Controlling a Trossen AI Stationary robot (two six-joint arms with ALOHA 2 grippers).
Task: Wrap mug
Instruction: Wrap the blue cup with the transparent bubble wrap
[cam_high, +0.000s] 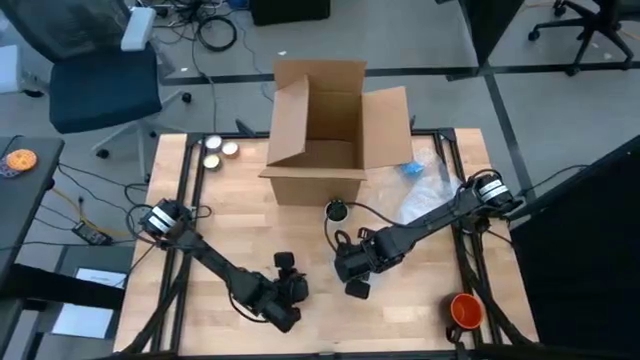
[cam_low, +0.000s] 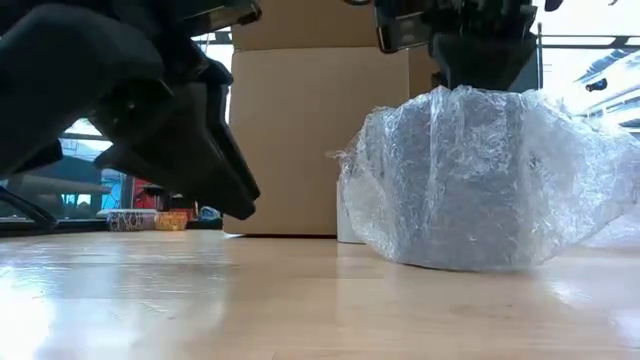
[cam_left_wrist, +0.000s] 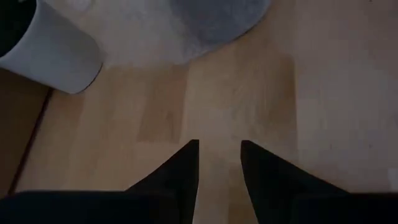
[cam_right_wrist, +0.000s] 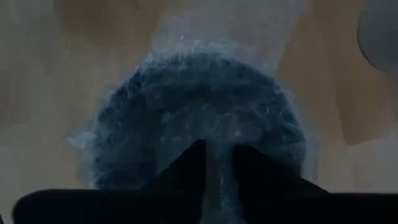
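The mug, a dark shape inside crumpled clear bubble wrap (cam_low: 480, 180), stands on the wooden table (cam_low: 300, 300). The right wrist view looks down on the same bundle (cam_right_wrist: 199, 112). My right gripper (cam_high: 355, 272) (cam_right_wrist: 217, 149) sits on its top (cam_low: 480, 75), pointing down, fingers nearly together with wrap between them. My left gripper (cam_high: 288, 270) (cam_low: 225, 190) hovers just above the table, left of the bundle. Its fingers (cam_left_wrist: 219, 146) are a little apart, with only bare wood between them. My right gripper comes from above, pointing down, and meets the top of the bubble wrap (cam_low: 455, 95) over the mug. Whitish wrap shows between the fingertips (cam_right_wrist: 217, 180), so it seems pinched there; how many layers cannot be told. The bundle rests on the table.
An open cardboard box (cam_high: 320, 130) stands at the far middle, with a white cylinder with a dark inside (cam_left_wrist: 56, 56) (cam_high: 336, 210) before it. Loose clear plastic (cam_high: 430, 185) lies at the far right, an orange cup (cam_high: 465, 310) at the near right and small tins (cam_high: 220, 148) at the far left.
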